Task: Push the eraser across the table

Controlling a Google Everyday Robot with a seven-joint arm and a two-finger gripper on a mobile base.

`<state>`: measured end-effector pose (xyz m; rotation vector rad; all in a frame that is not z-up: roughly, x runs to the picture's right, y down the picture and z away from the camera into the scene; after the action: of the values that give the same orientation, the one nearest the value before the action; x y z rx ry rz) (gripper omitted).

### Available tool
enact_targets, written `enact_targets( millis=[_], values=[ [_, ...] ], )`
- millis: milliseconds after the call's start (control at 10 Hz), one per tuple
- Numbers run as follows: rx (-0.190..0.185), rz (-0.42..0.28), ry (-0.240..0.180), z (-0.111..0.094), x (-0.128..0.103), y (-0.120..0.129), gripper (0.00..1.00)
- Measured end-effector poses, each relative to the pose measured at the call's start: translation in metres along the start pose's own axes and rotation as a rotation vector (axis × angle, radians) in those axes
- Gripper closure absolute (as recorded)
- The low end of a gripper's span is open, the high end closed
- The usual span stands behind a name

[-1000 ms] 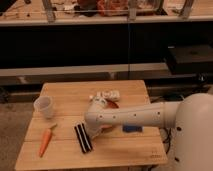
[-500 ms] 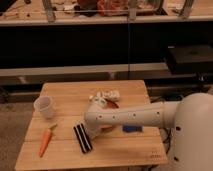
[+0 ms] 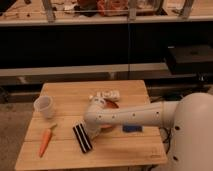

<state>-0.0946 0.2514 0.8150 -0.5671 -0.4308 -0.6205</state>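
The eraser (image 3: 82,137), a black oblong block with thin pale stripes, lies on the light wooden table (image 3: 65,95) near its front edge, left of centre, with its long axis running front to back. My white arm reaches in from the right. My gripper (image 3: 92,132) hangs down at the arm's end, right beside the eraser's right side. The arm's bulky end hides most of the gripper, and I cannot tell whether it touches the eraser.
An orange carrot (image 3: 45,141) lies left of the eraser. A white cup (image 3: 44,106) stands at the table's left. A small blue rectangle (image 3: 132,128) lies under my arm. A white object (image 3: 107,94) and a reddish item (image 3: 111,104) lie behind it. Dark shelving (image 3: 100,45) runs behind.
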Motion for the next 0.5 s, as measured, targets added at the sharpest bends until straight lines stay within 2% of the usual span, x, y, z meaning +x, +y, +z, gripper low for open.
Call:
enact_targets(
  millis=[500],
  values=[
    [0.003,-0.011,-0.002,0.0012,-0.0015,-0.0019,1.0]
  ],
)
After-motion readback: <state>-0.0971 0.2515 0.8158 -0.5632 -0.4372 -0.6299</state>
